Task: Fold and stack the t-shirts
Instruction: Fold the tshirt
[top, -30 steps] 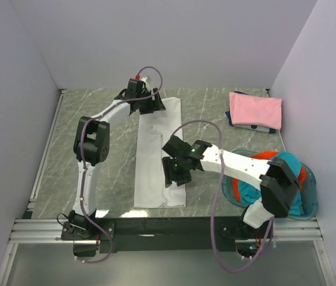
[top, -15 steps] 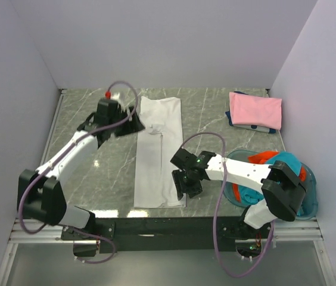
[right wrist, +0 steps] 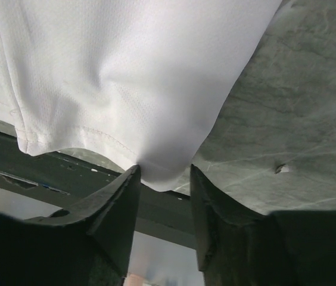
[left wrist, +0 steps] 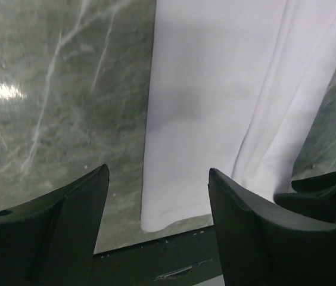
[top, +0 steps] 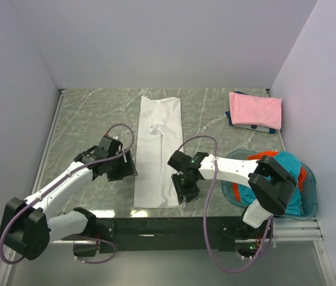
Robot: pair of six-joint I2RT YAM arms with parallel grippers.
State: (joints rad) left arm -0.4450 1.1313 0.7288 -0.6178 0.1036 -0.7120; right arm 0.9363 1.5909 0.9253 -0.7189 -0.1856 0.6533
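White t-shirt (top: 159, 149) lies flat on the desk (top: 90, 119), already narrowed to a long strip. Its long axis runs from the near edge straight away toward the back wall, collar end far, hem end near. The right fingers (right wrist: 115, 205) sit at the near right corner of the hem. They are parted only a narrow way with the corner of cloth in the gap, and the space between them looks too wide for a firm pinch, so likely not yet closed on it. The left fingers (left wrist: 67, 223) hang beside the strip's left edge, spread wide and holding nothing. In the left wrist view the near left corner shows between them, lower in the picture than their tips, toward the desk's front rail. The right arm is thus the nearer to its corner; the left has some way to go along the edge. Judgement: the coming fold is hem-to-collar along the long axis, needing both near corners taken. Pink t-shirt (top: 255, 109) rests folded at the far right. Teal t-shirt (top: 284, 164) and orange-red t-shirt (top: 262, 157) are bunched in the basket (top: 312, 193) at near right, unfolded.
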